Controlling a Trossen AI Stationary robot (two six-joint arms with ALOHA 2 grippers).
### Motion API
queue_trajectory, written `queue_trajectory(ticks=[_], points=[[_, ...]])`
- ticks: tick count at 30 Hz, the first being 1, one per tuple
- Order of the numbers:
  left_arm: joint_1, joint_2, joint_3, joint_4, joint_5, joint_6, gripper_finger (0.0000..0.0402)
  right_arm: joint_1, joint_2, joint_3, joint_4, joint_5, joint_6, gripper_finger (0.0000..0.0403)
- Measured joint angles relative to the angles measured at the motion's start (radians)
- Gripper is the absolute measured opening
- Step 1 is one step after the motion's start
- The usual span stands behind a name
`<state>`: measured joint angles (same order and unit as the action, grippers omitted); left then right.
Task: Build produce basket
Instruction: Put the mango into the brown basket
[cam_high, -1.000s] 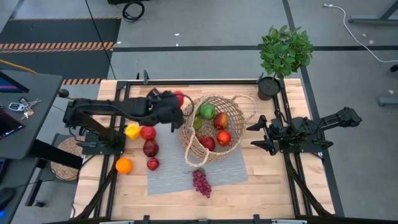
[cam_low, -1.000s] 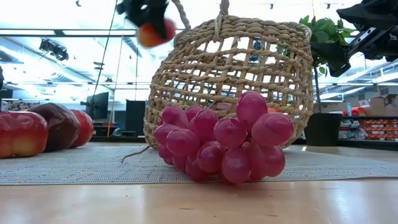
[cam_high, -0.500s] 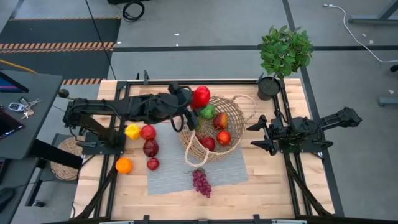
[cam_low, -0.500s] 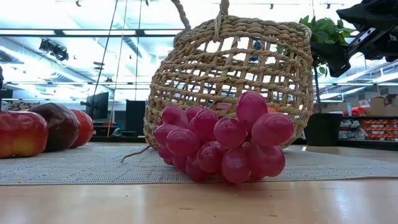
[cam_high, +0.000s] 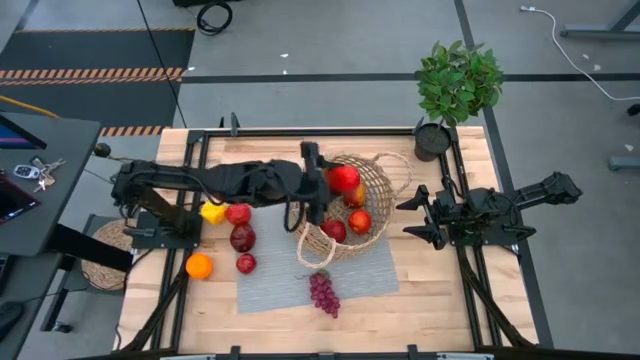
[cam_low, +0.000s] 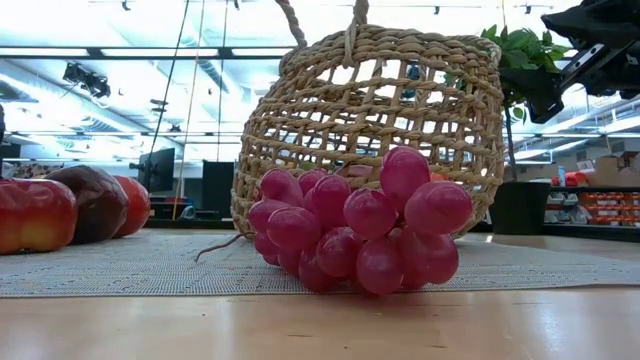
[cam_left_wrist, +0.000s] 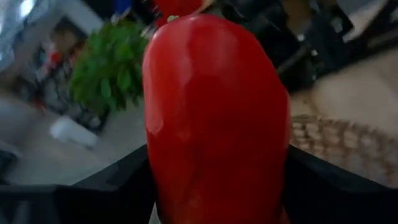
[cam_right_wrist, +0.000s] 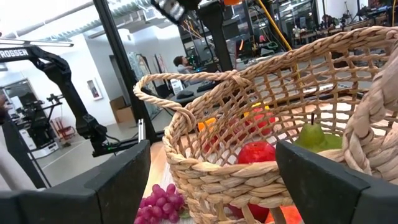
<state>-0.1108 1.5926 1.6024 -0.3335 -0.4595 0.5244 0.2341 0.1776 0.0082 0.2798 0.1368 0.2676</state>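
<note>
Over basket (cam_high: 375, 185), left arm outstretched, gripping red pepper (cam_high: 343, 179)

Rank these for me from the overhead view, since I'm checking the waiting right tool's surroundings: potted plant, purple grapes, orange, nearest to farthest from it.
1. The potted plant, at the table's far right corner, beyond the right tool.
2. The purple grapes, on the grey mat in front of the basket.
3. The orange, far across on the left side.
</note>
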Motion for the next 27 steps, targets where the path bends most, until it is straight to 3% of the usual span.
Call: queue_trajectory(ticks=[9,16,27], points=[[-0.021,0.056,-0.002,-0.001,-0.016,0.570,0.0275,0.000,0.000,0.000,0.005,0.000,0.000,0.0348],[-0.049,0.090,-0.002,0.034,-0.156,0.976,0.0275,0.000,0.009,0.000,0.021,0.000,0.000,0.0348],[-0.057,0.108,-0.001,0.103,-0.209,1.349,0.0275,0.000,0.019,0.000,0.033,0.000,0.000,0.0348]])
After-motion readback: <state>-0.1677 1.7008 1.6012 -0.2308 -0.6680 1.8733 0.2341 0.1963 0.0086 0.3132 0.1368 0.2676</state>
